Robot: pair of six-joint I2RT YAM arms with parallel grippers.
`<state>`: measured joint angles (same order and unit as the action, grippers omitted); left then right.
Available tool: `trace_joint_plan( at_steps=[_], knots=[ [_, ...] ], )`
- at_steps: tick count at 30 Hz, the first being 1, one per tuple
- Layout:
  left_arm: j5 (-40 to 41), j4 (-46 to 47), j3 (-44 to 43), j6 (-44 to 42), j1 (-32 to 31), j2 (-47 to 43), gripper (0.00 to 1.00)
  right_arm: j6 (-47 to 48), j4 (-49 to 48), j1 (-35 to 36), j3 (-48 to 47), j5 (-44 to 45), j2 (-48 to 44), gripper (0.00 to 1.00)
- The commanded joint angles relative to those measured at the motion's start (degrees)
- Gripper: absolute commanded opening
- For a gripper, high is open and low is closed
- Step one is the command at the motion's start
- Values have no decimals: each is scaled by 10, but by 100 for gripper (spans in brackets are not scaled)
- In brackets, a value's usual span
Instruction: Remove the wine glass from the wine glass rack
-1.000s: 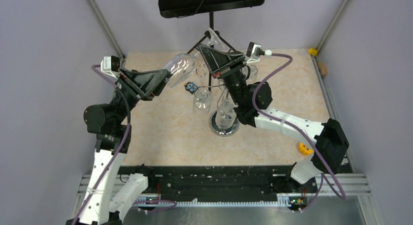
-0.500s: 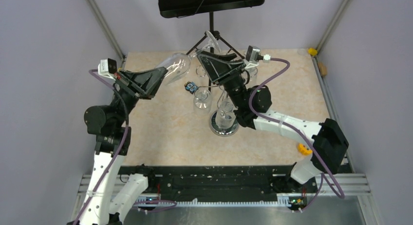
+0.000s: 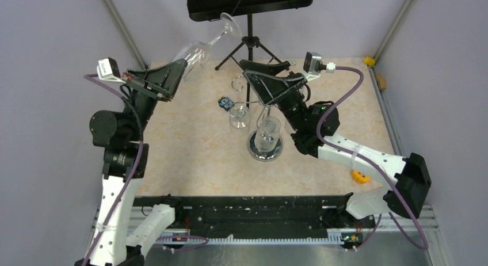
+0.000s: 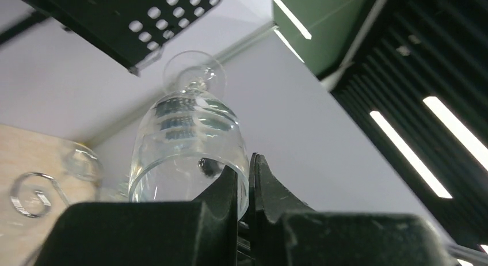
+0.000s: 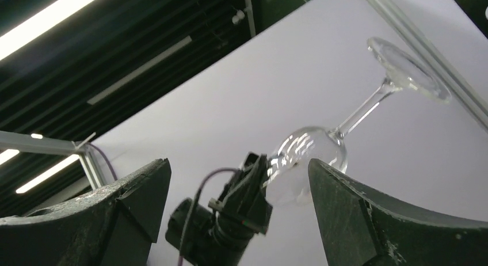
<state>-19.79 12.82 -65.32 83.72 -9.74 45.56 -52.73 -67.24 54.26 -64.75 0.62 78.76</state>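
Note:
The wine glass (image 3: 198, 50) is clear and tilted, its foot up to the right, off the wine glass rack (image 3: 265, 148). My left gripper (image 3: 183, 64) is shut on its rim. In the left wrist view one finger (image 4: 229, 188) sits inside the bowl (image 4: 184, 142) and the other outside. The rack's chrome base, post and curled hooks (image 3: 237, 82) stand mid-table with several glasses (image 3: 239, 117) hanging. My right gripper (image 3: 244, 68) is open above the rack with nothing in it. In the right wrist view the right gripper (image 5: 239, 161) frames the wine glass (image 5: 313, 151) farther off.
A black music stand (image 3: 248, 0) rises at the table's back edge, close to the glass foot. A small blue and black object (image 3: 225, 102) lies left of the rack. A yellow piece (image 3: 361, 175) sits by the right arm's base.
My left gripper shut on the glass rim and carried the glass up and back-left, off the rack. My right gripper opened and drew back to the right.

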Motion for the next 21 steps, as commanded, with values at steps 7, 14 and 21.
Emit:
trace_joint_plan(
  at_steps=[7,14,21],
  knots=[
    [137,-352,-132,-365,2,-14,0,113,410,2,-56,-96,-130,84],
    [173,-569,-162,-544,2,47,0,220,594,2,-5,-13,-277,84],
    [181,-680,-182,-635,2,151,0,284,717,2,-5,100,-384,84]
  ],
)
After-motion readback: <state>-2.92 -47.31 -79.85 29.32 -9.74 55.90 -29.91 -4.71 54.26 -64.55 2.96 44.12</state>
